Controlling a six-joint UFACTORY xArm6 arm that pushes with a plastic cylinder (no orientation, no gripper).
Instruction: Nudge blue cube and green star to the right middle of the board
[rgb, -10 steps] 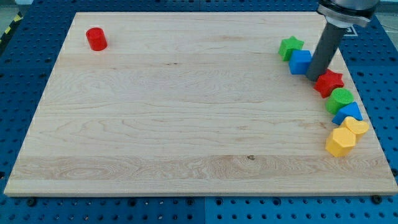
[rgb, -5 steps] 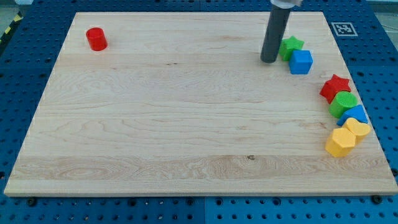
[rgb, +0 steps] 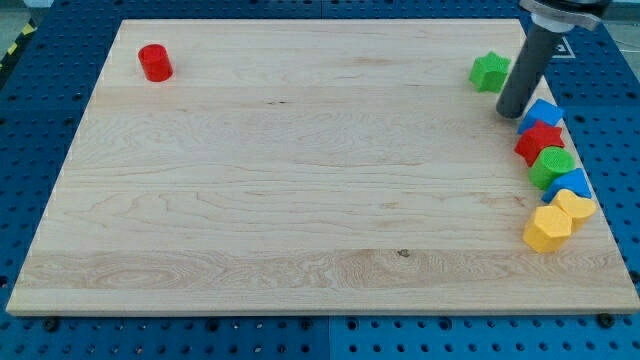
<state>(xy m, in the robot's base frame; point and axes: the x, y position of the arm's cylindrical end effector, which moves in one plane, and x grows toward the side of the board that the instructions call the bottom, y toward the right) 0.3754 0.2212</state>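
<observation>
The blue cube (rgb: 543, 112) sits near the board's right edge, touching the top of the red star (rgb: 538, 140). The green star (rgb: 490, 71) lies up and to the left of it, apart from the cube. My tip (rgb: 510, 112) rests on the board just left of the blue cube and below and to the right of the green star, between the two. The dark rod rises from the tip toward the view's top right.
Below the red star a green cylinder (rgb: 552, 164), a blue block (rgb: 569, 184), a yellow heart (rgb: 575, 206) and a yellow hexagon (rgb: 546, 228) run in a line along the right edge. A red cylinder (rgb: 155, 62) stands at the top left of the wooden board (rgb: 300, 170).
My tip swung from the right of the blue cube to the left of the green star, then back right. The blue cube slid right and down against the red star; the green star shifted right.
</observation>
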